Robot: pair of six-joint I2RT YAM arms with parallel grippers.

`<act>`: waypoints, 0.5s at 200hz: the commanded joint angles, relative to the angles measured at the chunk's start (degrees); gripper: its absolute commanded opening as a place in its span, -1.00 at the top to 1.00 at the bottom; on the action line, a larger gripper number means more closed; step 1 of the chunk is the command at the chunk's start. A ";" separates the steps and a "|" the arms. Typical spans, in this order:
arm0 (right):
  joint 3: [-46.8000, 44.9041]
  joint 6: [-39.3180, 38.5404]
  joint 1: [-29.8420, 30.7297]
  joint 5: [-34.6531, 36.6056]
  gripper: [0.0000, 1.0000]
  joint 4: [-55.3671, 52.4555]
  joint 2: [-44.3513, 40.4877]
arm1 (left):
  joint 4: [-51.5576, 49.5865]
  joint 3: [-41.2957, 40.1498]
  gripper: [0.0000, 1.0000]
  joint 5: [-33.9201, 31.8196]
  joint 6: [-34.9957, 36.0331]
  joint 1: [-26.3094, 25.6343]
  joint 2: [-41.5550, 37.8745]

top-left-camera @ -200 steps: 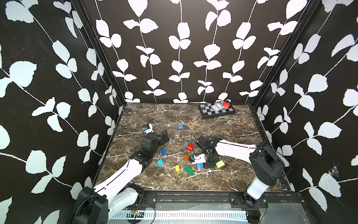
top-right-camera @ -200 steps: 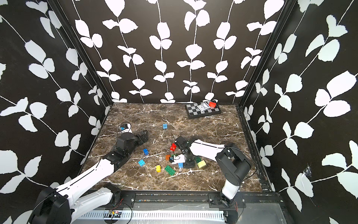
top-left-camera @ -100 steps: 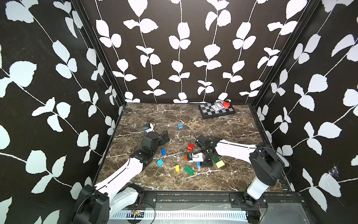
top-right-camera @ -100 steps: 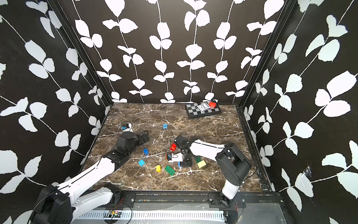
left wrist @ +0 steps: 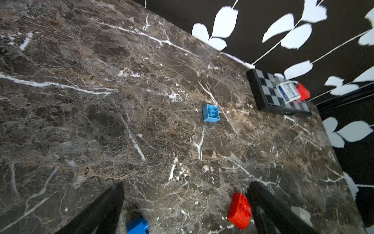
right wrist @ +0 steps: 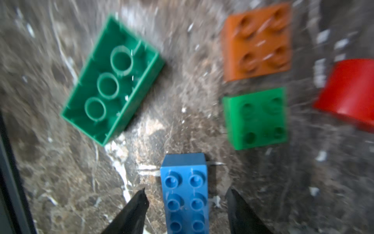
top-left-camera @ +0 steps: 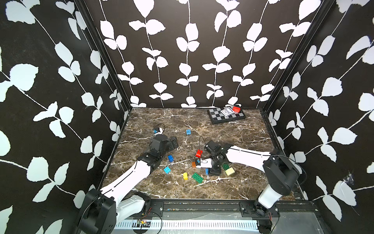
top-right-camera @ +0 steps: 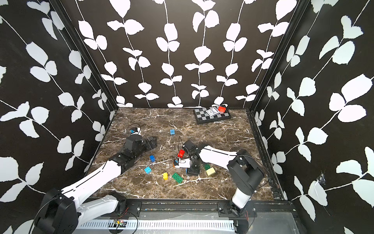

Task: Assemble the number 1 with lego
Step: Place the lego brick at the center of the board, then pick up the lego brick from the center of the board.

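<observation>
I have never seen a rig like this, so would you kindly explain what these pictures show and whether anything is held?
Two white robot arms, the left arm and the right arm, work on a marble table. Both top views look down on everything; each wrist view looks out from one arm past its jaws. Loose lego bricks lie scattered, and a checkerboard sits at the back. Both pairs of jaws stand open; the right ones straddle a blue brick without gripping it.

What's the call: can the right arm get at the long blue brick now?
Probably yes. In the right wrist view the long blue brick lies studs up between the fingers of the open right gripper, a gap on each side; the small green brick sits clear.
</observation>
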 commanded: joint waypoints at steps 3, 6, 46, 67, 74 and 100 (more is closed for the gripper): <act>-2.73 11.92 -3.45 -4.23 -0.35 6.95 -10.63 | -11.25 5.63 -0.88 5.30 4.16 0.31 3.81; -3.25 13.75 -3.74 -3.72 -0.36 7.95 -11.60 | -12.46 6.45 -0.87 5.92 4.36 0.22 4.46; -2.12 44.12 -5.43 13.91 -0.28 5.51 -15.52 | -20.87 12.05 -0.81 6.46 3.44 -3.14 10.86; 2.13 53.39 -4.93 12.68 -0.18 -0.91 -11.52 | -21.98 11.48 -0.77 4.99 -1.14 -3.18 10.95; 3.03 54.97 -4.38 12.65 -0.18 -1.75 -10.16 | -22.06 11.05 -0.76 4.56 -2.34 -3.22 10.52; 7.94 59.82 -1.79 14.40 -0.22 -2.59 -3.63 | -24.17 9.65 -0.73 2.87 -5.59 -3.21 8.57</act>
